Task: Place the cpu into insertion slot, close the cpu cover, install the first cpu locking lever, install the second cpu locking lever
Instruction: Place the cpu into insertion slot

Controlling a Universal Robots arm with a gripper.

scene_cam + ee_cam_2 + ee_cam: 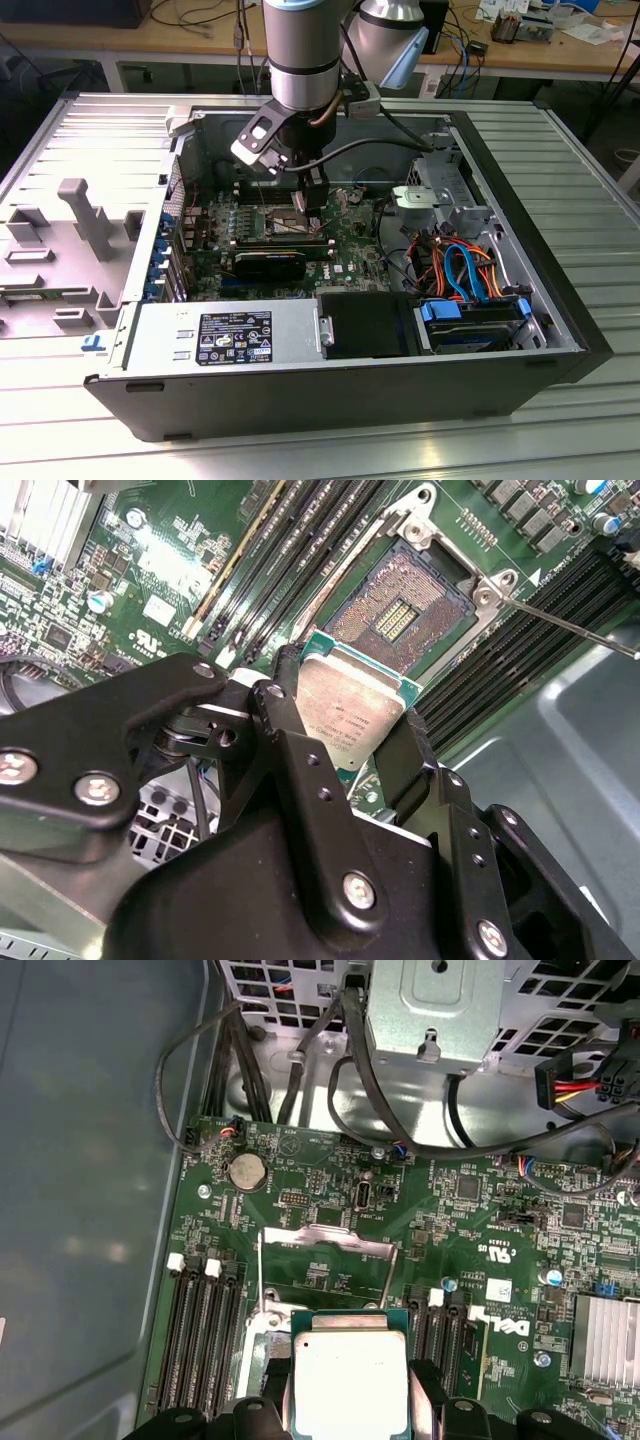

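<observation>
My gripper (350, 718) is shut on the cpu (352, 705), a flat square chip with a silvery top, one black finger (283, 695) on each side. The chip hangs tilted just above and beside the insertion slot (400, 612), whose dark pin field lies bare inside its silver rim. In the first wrist view the cpu (348, 1378) is level between the fingers, and the cpu cover (325, 1244) stands flipped open beyond it. A thin locking lever (572, 630) sticks out free beside the slot. In the exterior view the gripper (312, 205) hovers over the green motherboard (350, 245).
The board sits inside an open computer case (560, 300) lying on a metal table. Black memory slots (200, 1330) flank the socket. A finned heatsink (610, 1345), a drive cage (435, 1010) with loose cables (300, 1090), a power supply (220, 335) and coloured drive cables (462, 268) are around it.
</observation>
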